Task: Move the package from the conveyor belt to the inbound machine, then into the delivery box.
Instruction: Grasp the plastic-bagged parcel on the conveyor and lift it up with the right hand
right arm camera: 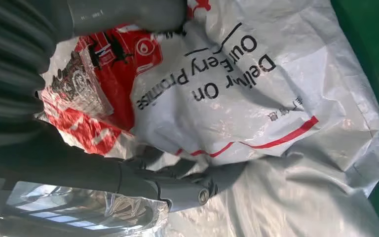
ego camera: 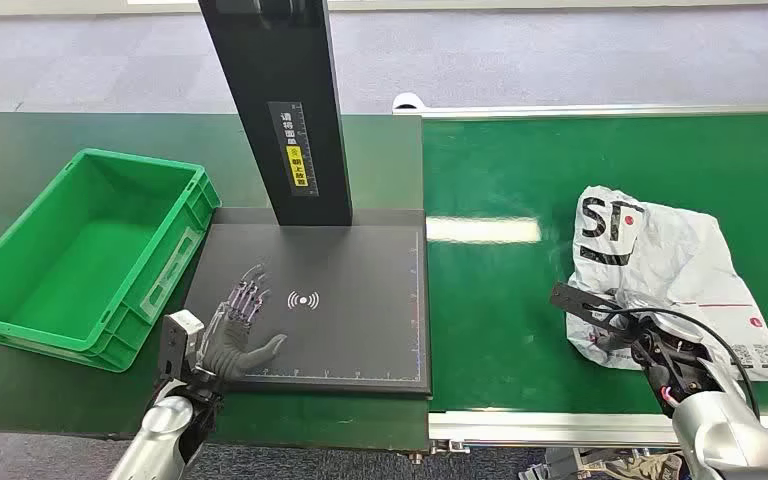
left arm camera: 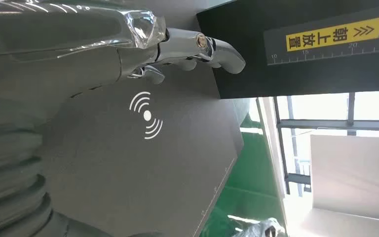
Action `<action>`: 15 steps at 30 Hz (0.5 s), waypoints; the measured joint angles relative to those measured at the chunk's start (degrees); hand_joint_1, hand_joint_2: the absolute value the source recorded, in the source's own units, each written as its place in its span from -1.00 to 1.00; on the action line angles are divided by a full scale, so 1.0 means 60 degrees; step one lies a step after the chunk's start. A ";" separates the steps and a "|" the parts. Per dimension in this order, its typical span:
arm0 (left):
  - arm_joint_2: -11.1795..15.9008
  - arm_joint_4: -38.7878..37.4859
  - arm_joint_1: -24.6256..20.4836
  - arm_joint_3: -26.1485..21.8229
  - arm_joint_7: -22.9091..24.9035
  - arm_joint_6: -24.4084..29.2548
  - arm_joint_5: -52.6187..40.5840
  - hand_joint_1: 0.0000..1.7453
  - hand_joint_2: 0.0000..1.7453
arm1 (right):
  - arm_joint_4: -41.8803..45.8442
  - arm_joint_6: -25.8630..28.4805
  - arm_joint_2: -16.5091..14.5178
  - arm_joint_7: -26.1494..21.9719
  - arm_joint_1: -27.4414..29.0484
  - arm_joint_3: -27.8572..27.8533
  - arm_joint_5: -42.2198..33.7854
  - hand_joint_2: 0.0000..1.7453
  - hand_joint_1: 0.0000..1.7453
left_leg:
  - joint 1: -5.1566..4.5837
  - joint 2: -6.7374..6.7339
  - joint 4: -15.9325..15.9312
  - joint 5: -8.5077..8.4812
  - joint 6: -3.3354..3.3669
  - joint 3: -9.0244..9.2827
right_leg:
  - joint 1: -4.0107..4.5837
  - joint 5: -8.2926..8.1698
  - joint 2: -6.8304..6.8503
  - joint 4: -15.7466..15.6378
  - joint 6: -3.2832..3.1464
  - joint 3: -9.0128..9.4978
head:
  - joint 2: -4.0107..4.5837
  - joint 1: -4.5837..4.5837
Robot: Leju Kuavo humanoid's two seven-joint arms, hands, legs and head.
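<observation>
The right hand [ego camera: 650, 345] sits at about four o'clock in the head view, at the near edge of the white plastic courier package [ego camera: 660, 265]. In the right wrist view its thumb and a darker finger [right arm camera: 177, 190] press into the crinkled plastic, the wrapper bunched between them, so the hand grips the package [right arm camera: 276, 98]. The bag bears black lettering, a red stripe and a red label, and it lies on the green conveyor belt [ego camera: 520, 300], well toward the belt's three o'clock side.

The left hand [ego camera: 238, 325] is at about seven o'clock, its fingers spread apart and holding nothing, resting flat over the near-left part of the black scanning pad of the inbound machine [ego camera: 360, 320]. The white wireless symbol [ego camera: 303, 299] printed on the pad lies just beside the fingertips, toward three o'clock of them. In the left wrist view the silver fingers [left arm camera: 212, 47] reach out over the pad above that symbol [left arm camera: 147, 115].

From the pad's far edge rises the machine's black post [ego camera: 290, 110], carrying a yellow label [ego camera: 298, 165] and a ruler scale. At nine o'clock stands the green delivery box [ego camera: 20, 300], just beside the pad, on a dark green table [ego camera: 20, 140].
</observation>
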State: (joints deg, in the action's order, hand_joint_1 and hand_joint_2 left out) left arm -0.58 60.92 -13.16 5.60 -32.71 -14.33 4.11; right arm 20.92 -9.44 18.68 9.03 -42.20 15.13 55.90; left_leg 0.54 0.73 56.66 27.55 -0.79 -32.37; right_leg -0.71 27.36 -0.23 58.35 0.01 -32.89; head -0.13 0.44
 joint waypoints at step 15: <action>0.0122 0.0552 0.0268 -0.0101 -0.0044 0.0937 -0.0471 -1.00 1.00 | 0.0600 0.1238 -0.0521 -0.3118 0.0241 0.0004 -0.0751 1.00 1.00 | 0.0004 -0.0007 0.0000 -0.0001 -0.0001 0.0007 | 0.0006 0.0000 -0.0007 0.0002 -0.0001 0.0003 | 0.0000 0.0000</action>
State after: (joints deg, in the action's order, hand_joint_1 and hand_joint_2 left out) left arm 0.15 64.23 -11.55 4.99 -32.97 -8.71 1.28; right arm 24.52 -2.01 15.55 -9.68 -40.75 15.15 51.39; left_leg 0.56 0.69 56.66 27.54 -0.80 -32.33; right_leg -0.68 27.36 -0.27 58.36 0.01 -32.87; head -0.13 0.44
